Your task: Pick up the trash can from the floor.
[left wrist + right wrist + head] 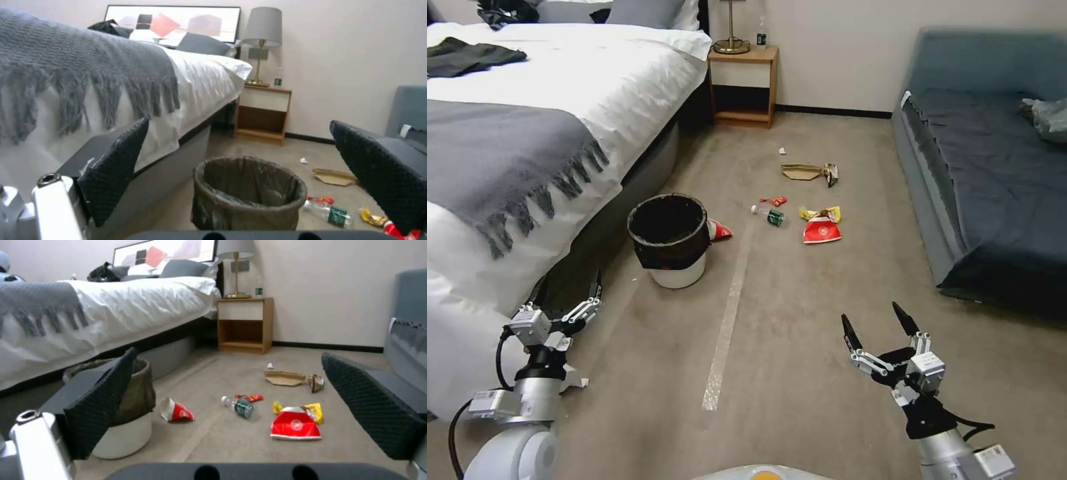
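Trash can, white with a black bag folded over its rim, is seen upright on the carpeted floor left of centre in the head view, just beside the bed, a red-and-white paper cup lying at its far side. The left gripper, at lower left, is held with fingers apart, near the can but not touching; the right gripper, at lower right, is likewise spread. The rim is probably best approached squarely, one finger inside, without snagging the bed's grey throw.
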